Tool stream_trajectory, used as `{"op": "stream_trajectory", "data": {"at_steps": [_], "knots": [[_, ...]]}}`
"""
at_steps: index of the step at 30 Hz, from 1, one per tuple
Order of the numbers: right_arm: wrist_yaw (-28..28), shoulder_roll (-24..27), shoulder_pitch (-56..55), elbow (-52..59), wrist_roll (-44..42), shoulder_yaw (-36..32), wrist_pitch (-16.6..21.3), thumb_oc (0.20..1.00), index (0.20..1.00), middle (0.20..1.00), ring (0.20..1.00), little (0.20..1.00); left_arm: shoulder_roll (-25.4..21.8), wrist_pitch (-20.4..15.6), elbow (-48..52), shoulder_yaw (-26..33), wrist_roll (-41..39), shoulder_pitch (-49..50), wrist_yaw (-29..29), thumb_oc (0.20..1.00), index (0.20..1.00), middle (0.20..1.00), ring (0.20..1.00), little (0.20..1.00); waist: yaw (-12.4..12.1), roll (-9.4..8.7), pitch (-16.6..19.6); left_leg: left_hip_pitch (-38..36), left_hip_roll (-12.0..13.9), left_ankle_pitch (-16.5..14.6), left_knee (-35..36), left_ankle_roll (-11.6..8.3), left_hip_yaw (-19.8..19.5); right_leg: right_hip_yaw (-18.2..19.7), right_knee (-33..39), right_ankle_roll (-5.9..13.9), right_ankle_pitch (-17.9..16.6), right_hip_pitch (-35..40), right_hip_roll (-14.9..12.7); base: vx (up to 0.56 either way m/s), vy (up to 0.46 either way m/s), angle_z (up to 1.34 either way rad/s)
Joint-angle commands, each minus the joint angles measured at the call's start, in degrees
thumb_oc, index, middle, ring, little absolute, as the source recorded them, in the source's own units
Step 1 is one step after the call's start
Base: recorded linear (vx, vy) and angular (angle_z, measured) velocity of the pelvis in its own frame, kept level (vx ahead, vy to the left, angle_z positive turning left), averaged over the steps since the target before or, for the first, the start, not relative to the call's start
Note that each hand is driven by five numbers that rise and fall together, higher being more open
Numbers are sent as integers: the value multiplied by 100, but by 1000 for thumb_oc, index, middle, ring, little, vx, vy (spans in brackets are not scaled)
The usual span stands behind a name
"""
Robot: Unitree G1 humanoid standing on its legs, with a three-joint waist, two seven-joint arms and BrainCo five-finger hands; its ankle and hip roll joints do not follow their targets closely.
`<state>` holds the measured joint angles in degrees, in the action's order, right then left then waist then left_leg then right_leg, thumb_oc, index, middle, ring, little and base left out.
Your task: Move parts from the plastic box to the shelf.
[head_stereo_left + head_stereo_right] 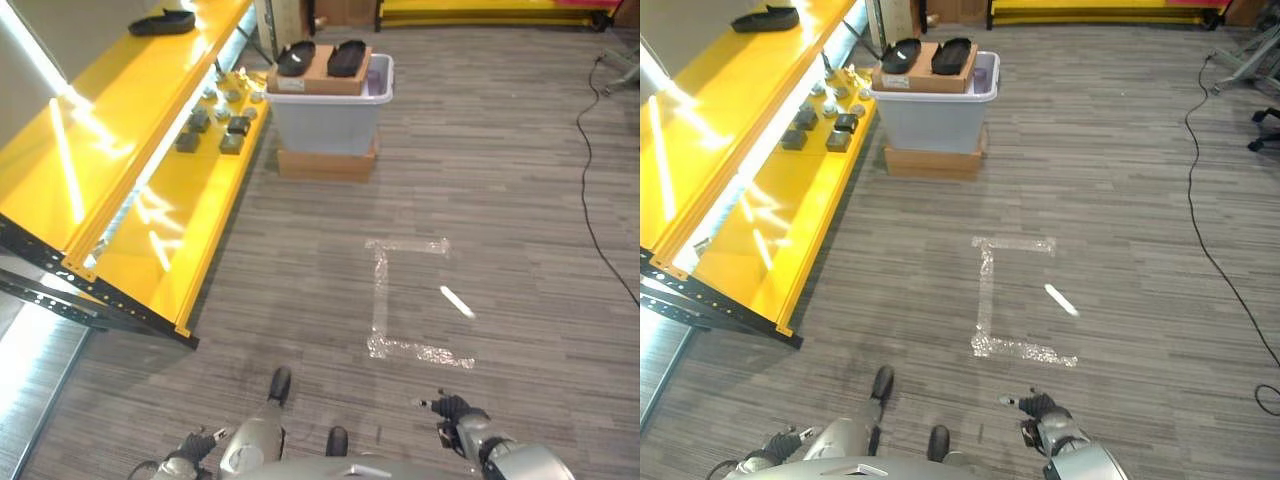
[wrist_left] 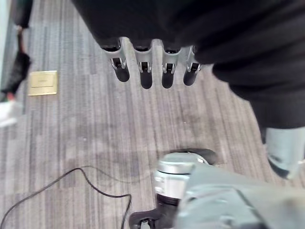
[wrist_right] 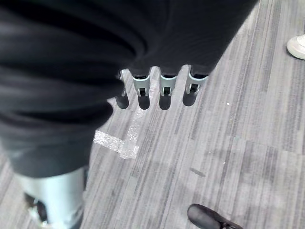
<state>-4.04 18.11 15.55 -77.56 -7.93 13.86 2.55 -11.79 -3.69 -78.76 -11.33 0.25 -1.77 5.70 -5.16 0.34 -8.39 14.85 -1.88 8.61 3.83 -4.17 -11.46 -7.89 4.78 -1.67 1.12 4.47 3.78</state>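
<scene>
A pale translucent plastic box [image 1: 330, 115] stands far ahead on a flat cardboard box [image 1: 326, 163]. A cardboard tray [image 1: 322, 72] with two black parts [image 1: 296, 57] lies across its top. To its left runs the yellow shelf [image 1: 170, 190]; several small grey parts [image 1: 215, 128] sit on its lower level and one black part [image 1: 162, 22] on its upper level. My left hand [image 1: 200, 443] and right hand [image 1: 455, 410] hang well above the floor, far from the box. Their fingers [image 2: 143, 71] [image 3: 162, 90] are straight and hold nothing.
Grey striped carpet lies between me and the box, marked with silver tape [image 1: 385, 300]. The shelf's black frame [image 1: 90, 305] juts out at the left. A black cable [image 1: 590, 170] trails along the right. A person's white shoe [image 3: 298, 46] stands near my right side.
</scene>
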Motion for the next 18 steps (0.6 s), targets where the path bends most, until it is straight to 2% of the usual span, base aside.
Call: {"op": "stream_trajectory", "data": {"at_steps": [1, 2, 5, 6, 7, 8, 9, 10, 12, 13, 14, 15, 16, 18], "knots": [[15, -65, -387, 90, 333, -41, 96, 1000, 1000, 1000, 1000, 1000, -123, -5, -202, 12, 206, -127, 44, 1000, 1000, 1000, 1000, 1000, -196, 36, 209, -252, 19, -353, -681, 125, 160, 51, -401, 719, 608, 299, -811, 381, 300, -37], [-12, -202, -469, 100, 258, -117, 97, 1000, 1000, 1000, 1000, 1000, -148, 19, -242, 92, 192, -93, 48, 1000, 1000, 1000, 1000, 1000, -176, -50, 329, -359, -42, -534, -794, 263, 188, 127, -706, 823, 630, 284, -945, 375, 337, -22], [0, -377, -640, 26, -94, -435, 99, 1000, 1000, 1000, 1000, 1000, -216, 15, -187, 132, 131, -109, 64, 1000, 1000, 1000, 1000, 1000, -68, -98, 385, -548, -122, -835, -1012, 445, 285, 321, -1564, 991, 569, 103, -1037, 262, 309, -8], [9, -401, -682, -11, -148, -510, 98, 1000, 1000, 1000, 1000, 1000, -229, 20, -141, 136, 103, -141, 75, 1000, 1000, 1000, 1000, 1000, -21, -97, 371, -627, -161, -930, -1066, 533, 281, 397, -2070, 1054, 367, -96, -1081, 259, 501, -12], [-20, -439, -715, -52, -80, -487, 71, 1000, 1000, 1000, 1000, 1000, -303, 29, 50, 65, 57, -314, 108, 1000, 1000, 1000, 1000, 1000, 162, -38, 113, -857, -225, -1107, -1228, 748, 233, 526, -3584, 1184, -664, -747, -1126, 179, 396, -14], [-20, -439, -711, -53, -80, -488, 72, 1000, 1000, 1000, 1000, 1000, -304, 29, 50, 66, 56, -317, 108, 1000, 1000, 1000, 1000, 1000, 158, -42, 106, -856, -231, -1113, -1240, 750, 239, 534, -3602, 1187, -656, -753, -1131, 231, 439, 15], [-54, -485, -708, -40, -71, -479, 51, 1000, 1000, 1000, 1000, 1000, -376, 47, 130, 1, 63, -455, 137, 1000, 1000, 1000, 1000, 1000, 196, 62, -41, -971, -104, -1196, -1292, 812, 204, 346, -4100, 1127, -600, -1124, -1175, 110, 146, 25], [-54, -486, -707, -39, -70, -480, 51, 1000, 1000, 1000, 1000, 1000, -377, 47, 130, 1, 63, -456, 137, 1000, 1000, 1000, 1000, 1000, 198, 50, -48, -974, -116, -1204, -1300, 812, 205, 349, -4125, 1127, -581, -1128, -1187, 224, 193, 24], [-64, -505, -722, 59, -35, -452, 50, 1000, 1000, 1000, 1000, 1000, -440, 34, 187, 10, 13, -525, 142, 1000, 1000, 1000, 1000, 1000, 240, 36, -67, -1198, -41, -1346, -1253, 807, 209, -28, -3667, 1046, -389, -1291, -1418, 315, 55, -3], [-46, -519, -729, 121, -2, -411, 53, 1000, 1000, 1000, 1000, 1000, -480, 7, 165, 24, -1, -557, 140, 1000, 1000, 1000, 1000, 1000, 265, -38, -48, -1384, 2, -1461, -1140, 739, 227, -257, -2798, 1006, -190, -1320, -1476, 313, -4, -2], [-46, -519, -731, 122, -2, -410, 52, 1000, 1000, 1000, 1000, 1000, -481, 6, 165, 24, -1, -555, 140, 1000, 1000, 1000, 1000, 1000, 268, -29, -62, -1411, 15, -1469, -1133, 734, 222, -268, -2781, 1001, -188, -1287, -1463, 347, -54, -14], [-47, -519, -727, 124, -4, -398, 54, 1000, 1000, 1000, 1000, 1000, -483, -6, 147, 22, 8, -570, 145, 1000, 1000, 1000, 1000, 1000, 296, -84, -46, -1512, 13, -1552, -1071, 693, 181, -248, -2228, 1008, -189, -1324, -1413, 263, -66, -16], [-62, -507, -738, 116, -27, -384, 59, 1000, 1000, 1000, 1000, 1000, -475, -15, 122, 4, 7, -577, 155, 1000, 1000, 1000, 1000, 1000, 362, -130, -34, -1610, 14, -1620, -1009, 658, 91, -56, -1733, 1021, -219, -1380, -1276, 390, -86, -13], [-84, -492, -766, 72, -66, -371, 58, 1000, 1000, 1000, 1000, 1000, -460, -24, 36, -8, -3, -594, 164, 1000, 1000, 1000, 1000, 1000, 474, -184, 11, -1766, 55, -1686, -898, 580, -100, 412, -1198, 1069, -310, -1520, -1054, 395, -93, 16]]}}
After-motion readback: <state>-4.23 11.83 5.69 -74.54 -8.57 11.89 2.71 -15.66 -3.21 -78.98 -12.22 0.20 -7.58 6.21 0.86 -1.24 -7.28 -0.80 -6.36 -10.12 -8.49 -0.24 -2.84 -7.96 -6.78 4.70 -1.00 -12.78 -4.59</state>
